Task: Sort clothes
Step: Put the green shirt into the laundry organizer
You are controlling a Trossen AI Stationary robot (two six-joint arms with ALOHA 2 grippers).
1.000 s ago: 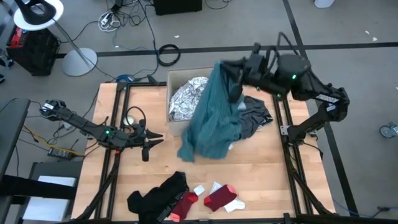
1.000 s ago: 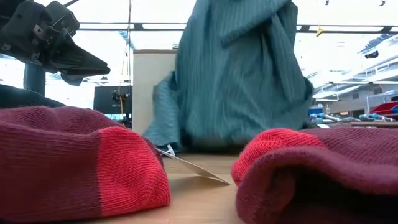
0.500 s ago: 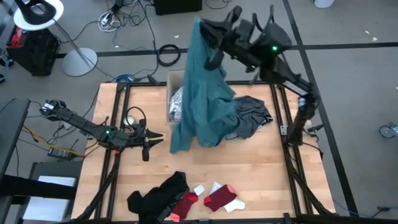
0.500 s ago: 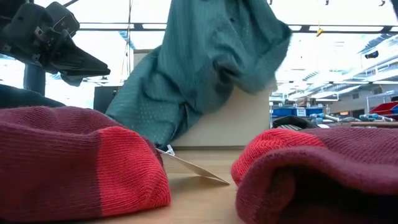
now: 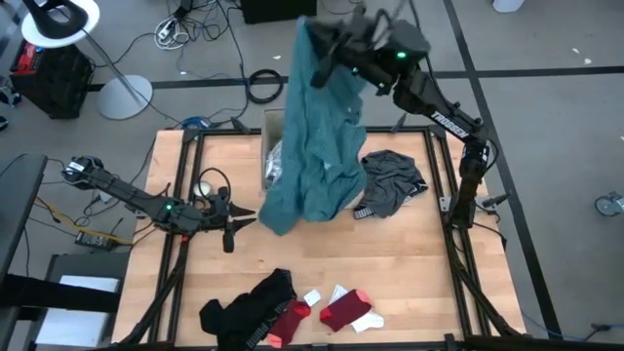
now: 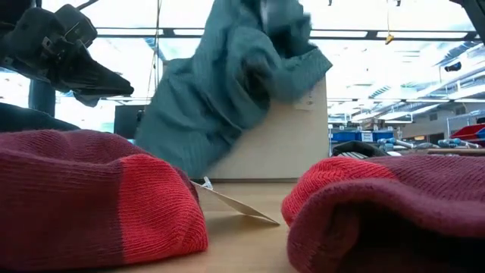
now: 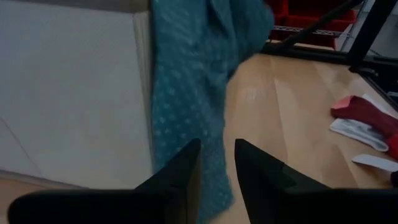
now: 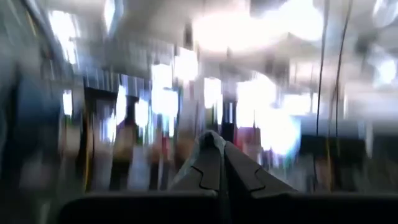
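**High view: teal garment lifted clear above the box**

High view, looking straight down on a wooden table [image 5: 409, 263]. The right gripper [image 5: 327, 44], fingers pinched together on the top of the teal garment [image 5: 317, 146], is raised high over the table's far edge. The cloth hangs down in a long drape across the tan cardboard box [image 5: 271, 146], its lower end reaching the table in front of the box. A second ago the same garment sat lower and more to the right, hanging over the right part of the box; it has since swung up and leftward, uncovering a dark grey garment [image 5: 390, 180] lying flat to the right of the box. Silvery fabric may lie inside the box, but the drape hides most of it.

The left gripper [image 5: 232, 219] waits low over the table's left side, its fingers slightly apart and holding nothing. Near the front edge lie a black garment [image 5: 244, 304] and red-and-white socks [image 5: 341, 310], untouched.

Judging from this, one item is mid-transfer and sorting is at an early stage, with several pieces left.
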